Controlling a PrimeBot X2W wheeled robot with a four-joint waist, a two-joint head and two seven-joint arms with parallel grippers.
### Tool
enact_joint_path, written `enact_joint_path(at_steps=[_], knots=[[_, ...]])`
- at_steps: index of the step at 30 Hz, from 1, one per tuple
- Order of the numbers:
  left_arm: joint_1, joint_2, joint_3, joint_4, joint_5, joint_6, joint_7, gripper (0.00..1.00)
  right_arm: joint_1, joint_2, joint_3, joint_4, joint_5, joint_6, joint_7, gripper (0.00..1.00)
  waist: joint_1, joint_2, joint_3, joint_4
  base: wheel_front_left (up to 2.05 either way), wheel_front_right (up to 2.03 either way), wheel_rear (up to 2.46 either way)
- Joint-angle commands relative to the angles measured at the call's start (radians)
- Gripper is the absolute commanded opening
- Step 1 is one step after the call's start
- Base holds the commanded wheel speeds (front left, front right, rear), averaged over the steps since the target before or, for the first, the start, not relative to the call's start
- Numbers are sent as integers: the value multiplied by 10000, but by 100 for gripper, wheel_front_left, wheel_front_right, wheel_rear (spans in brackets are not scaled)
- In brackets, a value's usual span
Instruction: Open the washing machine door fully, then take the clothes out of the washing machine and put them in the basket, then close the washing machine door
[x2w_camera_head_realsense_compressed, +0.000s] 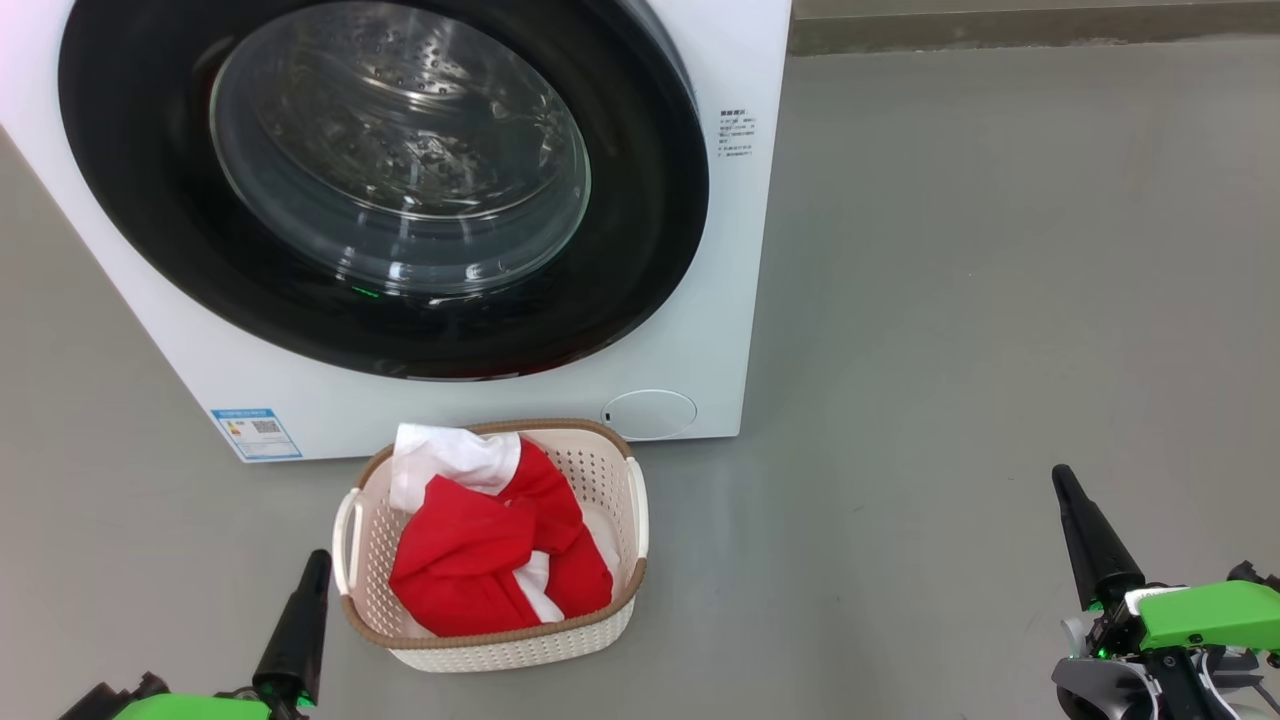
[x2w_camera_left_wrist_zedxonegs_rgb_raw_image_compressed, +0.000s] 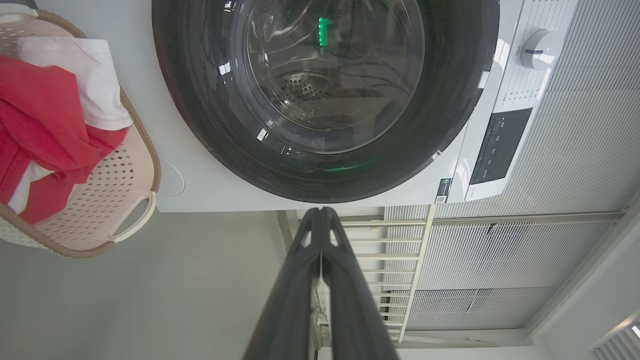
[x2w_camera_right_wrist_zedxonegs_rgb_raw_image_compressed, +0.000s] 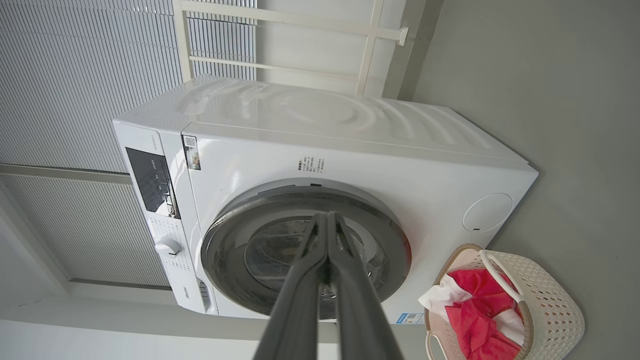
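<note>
The white washing machine (x2w_camera_head_realsense_compressed: 700, 330) fills the upper left of the head view. Its round black-rimmed door (x2w_camera_head_realsense_compressed: 390, 190) lies flat against the front, shut, with bare steel drum behind the glass. On the floor in front of it stands the cream basket (x2w_camera_head_realsense_compressed: 610, 480), holding the red and white clothes (x2w_camera_head_realsense_compressed: 490, 550). My left gripper (x2w_camera_head_realsense_compressed: 315, 565) is shut and empty, just left of the basket. My right gripper (x2w_camera_head_realsense_compressed: 1062, 480) is shut and empty, well to the right over bare floor. Both wrist views look at the door (x2w_camera_left_wrist_zedxonegs_rgb_raw_image_compressed: 325, 100) (x2w_camera_right_wrist_zedxonegs_rgb_raw_image_compressed: 305, 255) past closed fingers.
Grey floor (x2w_camera_head_realsense_compressed: 1000, 300) spreads to the right of the machine. A skirting edge (x2w_camera_head_realsense_compressed: 1030, 30) runs along the top right. Ribbed wall panels (x2w_camera_right_wrist_zedxonegs_rgb_raw_image_compressed: 75, 75) and a white rail frame (x2w_camera_left_wrist_zedxonegs_rgb_raw_image_compressed: 400, 250) stand behind and beside the machine.
</note>
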Motion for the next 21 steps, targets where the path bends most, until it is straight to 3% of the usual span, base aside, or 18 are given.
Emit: enact_joint_path(at_steps=[1,21], knots=[[-396,99,352,-203,-8,-69,45,0,-440,-119,184,-244,-1,-6,58,0,0,0,0,0,0,0,0],[-399,71,392,-201,25,-69,77,0,-444,-84,134,-241,-43,-6,98,0,0,0,-1,0,0,0,0]])
